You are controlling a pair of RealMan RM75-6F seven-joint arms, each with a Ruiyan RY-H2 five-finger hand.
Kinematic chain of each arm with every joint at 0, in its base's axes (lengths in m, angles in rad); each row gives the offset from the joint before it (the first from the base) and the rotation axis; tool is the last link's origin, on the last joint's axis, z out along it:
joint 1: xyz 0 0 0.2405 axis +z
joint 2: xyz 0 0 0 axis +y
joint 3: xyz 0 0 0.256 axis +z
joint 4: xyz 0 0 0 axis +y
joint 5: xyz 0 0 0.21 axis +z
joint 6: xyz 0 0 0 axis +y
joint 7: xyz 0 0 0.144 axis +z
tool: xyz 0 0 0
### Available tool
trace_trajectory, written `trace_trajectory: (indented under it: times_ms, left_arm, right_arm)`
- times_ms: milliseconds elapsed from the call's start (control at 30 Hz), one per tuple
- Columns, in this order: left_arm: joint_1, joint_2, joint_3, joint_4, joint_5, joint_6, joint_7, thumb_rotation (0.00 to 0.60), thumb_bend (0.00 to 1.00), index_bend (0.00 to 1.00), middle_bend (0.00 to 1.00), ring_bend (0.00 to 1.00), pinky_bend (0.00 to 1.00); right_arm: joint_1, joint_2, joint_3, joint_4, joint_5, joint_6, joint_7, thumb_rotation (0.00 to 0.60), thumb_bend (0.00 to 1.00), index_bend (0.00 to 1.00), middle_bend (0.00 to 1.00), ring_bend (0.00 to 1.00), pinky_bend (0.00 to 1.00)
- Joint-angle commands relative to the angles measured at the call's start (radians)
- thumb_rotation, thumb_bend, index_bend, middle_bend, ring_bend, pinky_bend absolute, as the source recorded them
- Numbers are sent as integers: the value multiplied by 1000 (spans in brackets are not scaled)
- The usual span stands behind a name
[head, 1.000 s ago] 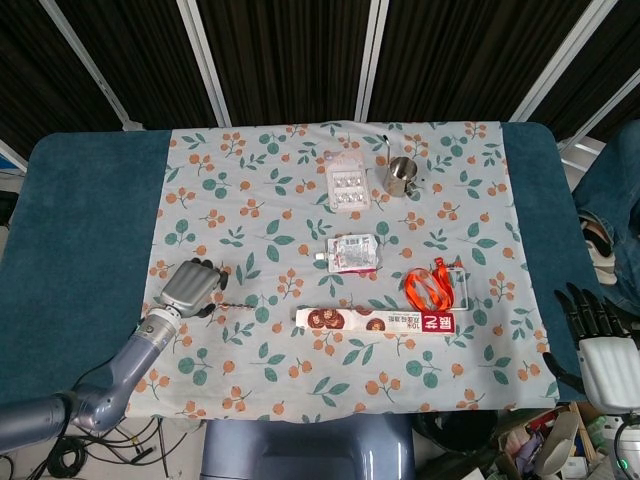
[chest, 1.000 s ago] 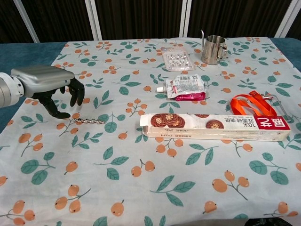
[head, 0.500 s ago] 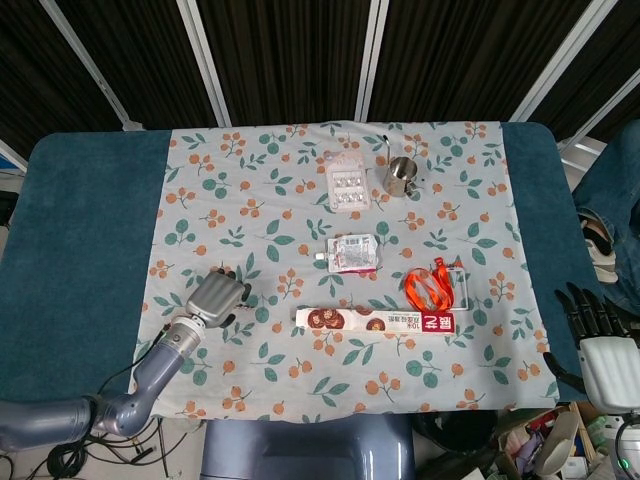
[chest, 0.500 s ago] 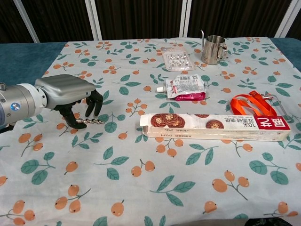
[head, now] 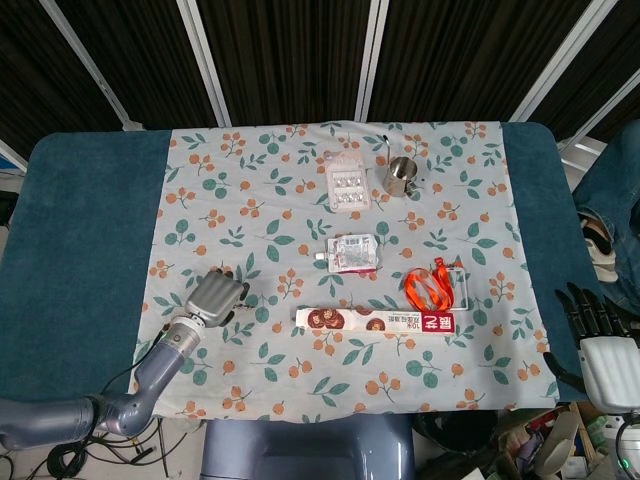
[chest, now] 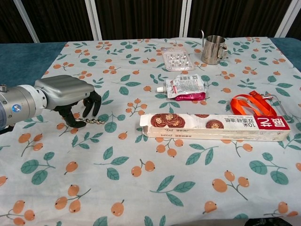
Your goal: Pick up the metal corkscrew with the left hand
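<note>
Step in hand: the grasp on the metal corkscrew (chest: 92, 121) is judged to be in preparation; the tool lies flat on the flowered cloth (chest: 141, 188) and is not yet lifted.

Left hand: the left hand (chest: 70, 96) is seen low over the cloth at the near left, palm down, with its dark fingers (chest: 96, 103) curled downward and parted. In the head view the left hand (head: 217, 295) covers the tool only in part.

State of the left hand: nothing is seen to be pinched; whether any finger touches the metal cannot be told from these views.

Where the corkscrew lies: the spiral end is seen just beyond the fingertips, pointing toward the long biscuit box (chest: 214, 126); the other end is hidden under the curled fingers and thumb.

Relation to the hand: the tool is below and between the thumb and the other fingers, so the hand is judged to be nearly in place around it.

Next move: the fingers are to be brought together on the hidden end until the thin metal is pinched firmly, and only then is the hand to be raised; a thin thing lying flat is judged likely to slip or roll on the cloth.

Right hand: the right hand (head: 600, 350) is seen off the table's right edge, fingers apart, with nothing held.
</note>
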Motion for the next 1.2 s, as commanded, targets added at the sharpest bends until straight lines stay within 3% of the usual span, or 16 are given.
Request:
trace_trajectory:
  times_ms: [33, 700, 1200]
  left_arm:
    - [-1, -1, 4, 4, 2, -4, -4, 600, 330, 460, 520, 322, 388]
    - [0, -16, 18, 47, 30, 0, -18, 600, 335, 492, 547, 342, 398]
    - [11, -40, 13, 84, 66, 22, -43, 600, 441, 569, 611, 400, 453]
  right_arm:
    - [0, 0, 0, -1, 0, 0, -1, 600, 150, 10, 14, 41, 136]
    - [0, 0, 1, -2, 4, -3, 0, 600, 150, 10, 14, 41, 136]
    - [2, 0, 3, -2, 8, -6, 5, 600, 150, 10, 13, 41, 136]
